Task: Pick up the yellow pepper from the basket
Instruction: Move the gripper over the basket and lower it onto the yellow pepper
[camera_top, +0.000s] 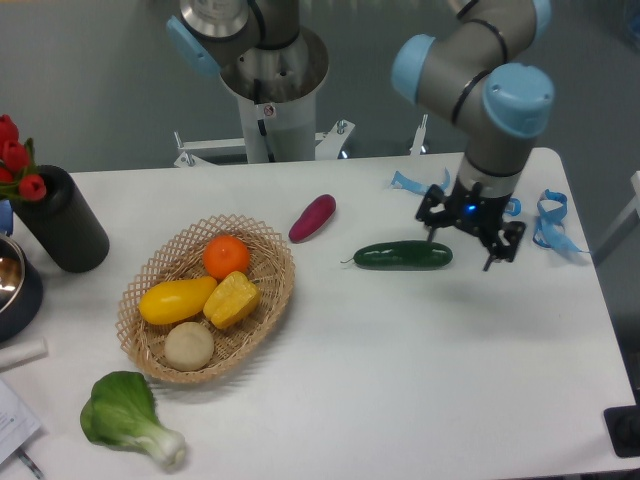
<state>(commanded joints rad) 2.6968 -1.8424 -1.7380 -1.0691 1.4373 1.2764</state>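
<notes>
At the far left a red flower bunch (12, 160) is seen in a dark cylinder vase (62, 220), with the rim of a metal bowl (12, 285) below it. A leafy green vegetable (125, 420) lies on the white surface (400, 380) just in front of the basket (265, 300).

The basket holds four things: an orange (226, 257) at the back, a long smooth yellow squash (176, 300) on the left, a pale round vegetable (189, 346) at the front, and the yellow pepper (231, 299) between them, touching the squash. The pepper's long axis is tilted, running from lower left to upper right.

Further right a purple vegetable (313, 218) and a cucumber (402, 255) lie on the surface, only the cucumber well apart from the basket.

The hand (468, 232) hangs high above the table near the right end of the cucumber, pointed downward. The pepper lies well away to the hand's left in the picture and slightly nearer the camera, so a long sideways travel over the cucumber is judged to be needed before any descent. The fingers are spread apart and nothing is held; no contact with the cucumber can be made out. Blue ribbon scraps (550, 220) lie to the right.
</notes>
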